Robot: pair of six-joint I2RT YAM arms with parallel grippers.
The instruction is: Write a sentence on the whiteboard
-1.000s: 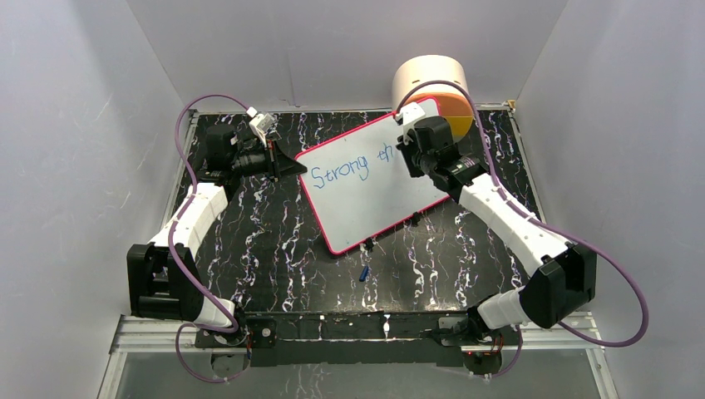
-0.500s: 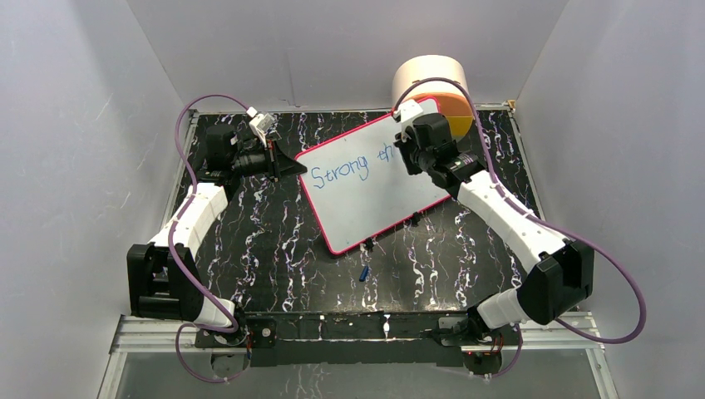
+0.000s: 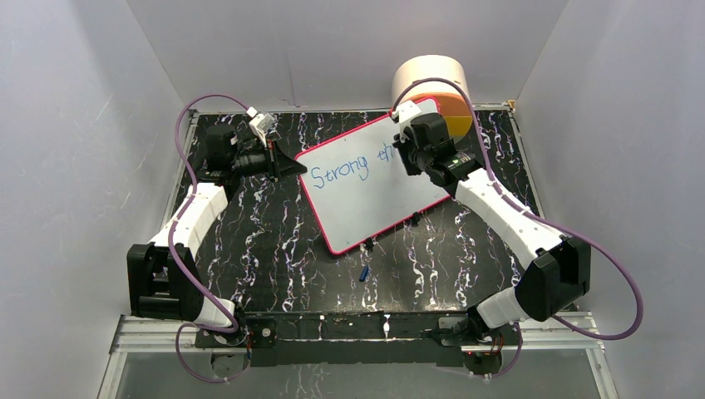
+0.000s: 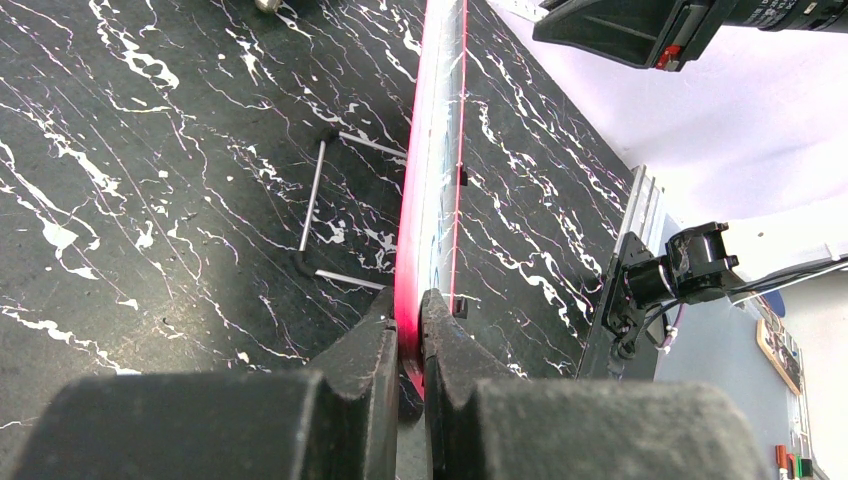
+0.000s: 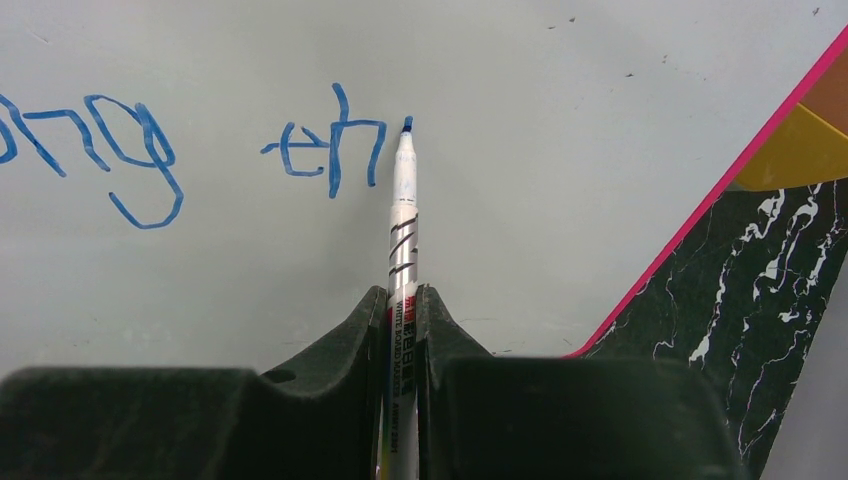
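1. the whiteboard lies slanted on the dark table, its far corner beside a round tub.
2. the left gripper is pinched tight on the board's pink edge, steadying it.
3. the right gripper is clamped on a marker, its tip at the board just right of "th".
4. the sentence reads "strong th", so the writing looks early.
5. the next move likely calls for a short, light stroke down the board.
6. a small blue bit, maybe a cap, lies clear of the board. the tub may crowd the right wrist.
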